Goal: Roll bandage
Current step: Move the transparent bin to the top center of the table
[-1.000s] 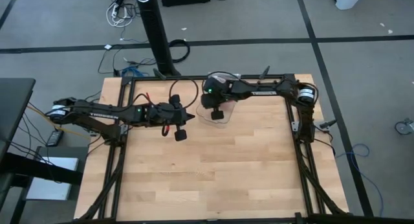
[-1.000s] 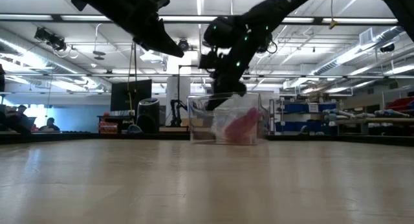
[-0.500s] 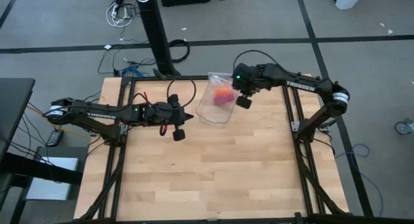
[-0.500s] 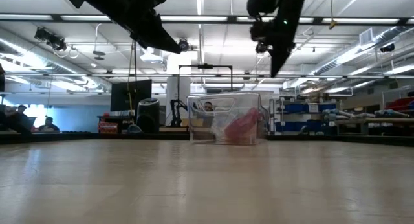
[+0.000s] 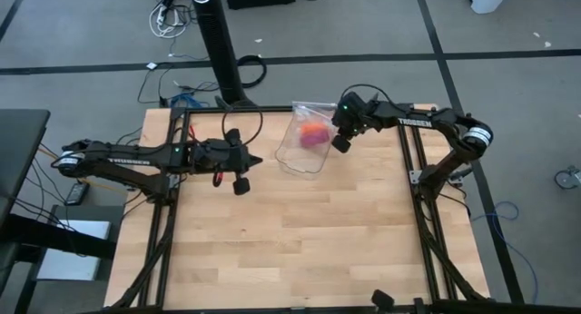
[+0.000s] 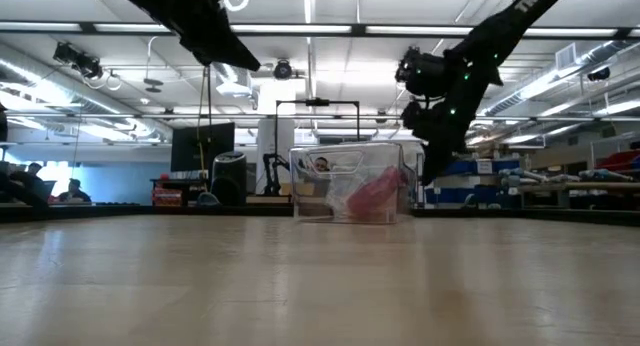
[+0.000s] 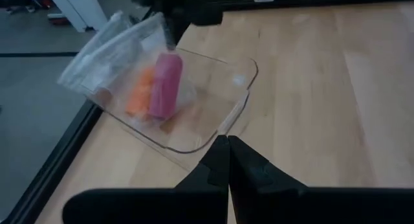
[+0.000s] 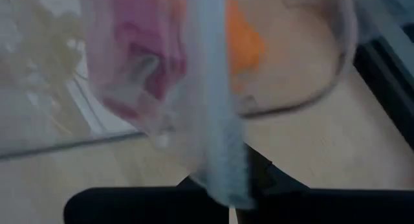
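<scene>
The right fingers (image 5: 339, 142) have been swung clear of the glass dish (image 7: 242, 98) in the last second and are now seen just to its side, pressed together, and the zip bag (image 8: 217, 120) appears to be pinched between them by its seal strip. In the right wrist view that strip runs straight down into the tips. With the arm out of the way, the bandage (image 5: 311, 140) is uncovered from above. It is found as a small pink roll inside the bag, just beyond the right fingertips, with the orange roll (image 7: 139, 94) lying touching beside it. Bag and rolls are carried by the dish on the wooden surface (image 5: 309, 232). The left fingers (image 5: 241, 185) have been drawn back a little; they are held shut on nothing, above the surface. The dish lies straight ahead of them, a short way off. For the task, little is judged to be done. The bandage is sealed away in the bag and cannot be rolled until it is taken out. The hold on the seal strip suggests the bag is about to be lifted or opened. A second hold from the left side will probably be needed, and a thin slippery film could easily be lost from closed tips.
</scene>
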You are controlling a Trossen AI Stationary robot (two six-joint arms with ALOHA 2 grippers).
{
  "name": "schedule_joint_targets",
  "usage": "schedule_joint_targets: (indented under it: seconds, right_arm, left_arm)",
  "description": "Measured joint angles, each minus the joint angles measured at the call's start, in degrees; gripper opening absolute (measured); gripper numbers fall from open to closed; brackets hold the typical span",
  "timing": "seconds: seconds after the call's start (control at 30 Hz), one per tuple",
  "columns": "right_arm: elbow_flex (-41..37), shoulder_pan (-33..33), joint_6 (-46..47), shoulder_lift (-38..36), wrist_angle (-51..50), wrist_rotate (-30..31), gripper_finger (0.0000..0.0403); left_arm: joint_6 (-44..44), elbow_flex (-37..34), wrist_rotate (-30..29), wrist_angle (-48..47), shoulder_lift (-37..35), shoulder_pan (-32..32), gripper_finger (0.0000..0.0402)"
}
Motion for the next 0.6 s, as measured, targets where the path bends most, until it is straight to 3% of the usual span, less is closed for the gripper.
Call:
schedule_joint_targets:
  seconds: [0.27, 0.6]
  right_arm:
    - [-0.2, -0.3, 0.8, 4.4, 15.5, -1.9, 0.0000]
    - [-0.2, 1.8, -4.0, 3.0, 24.1, -5.7, 0.0000]
  left_arm:
    - [0.3, 0.0, 0.0, 0.1, -0.8, 0.7, 0.0004]
    - [2.4, -0.5, 2.9, 3.1, -1.6, 1.7, 0.0004]
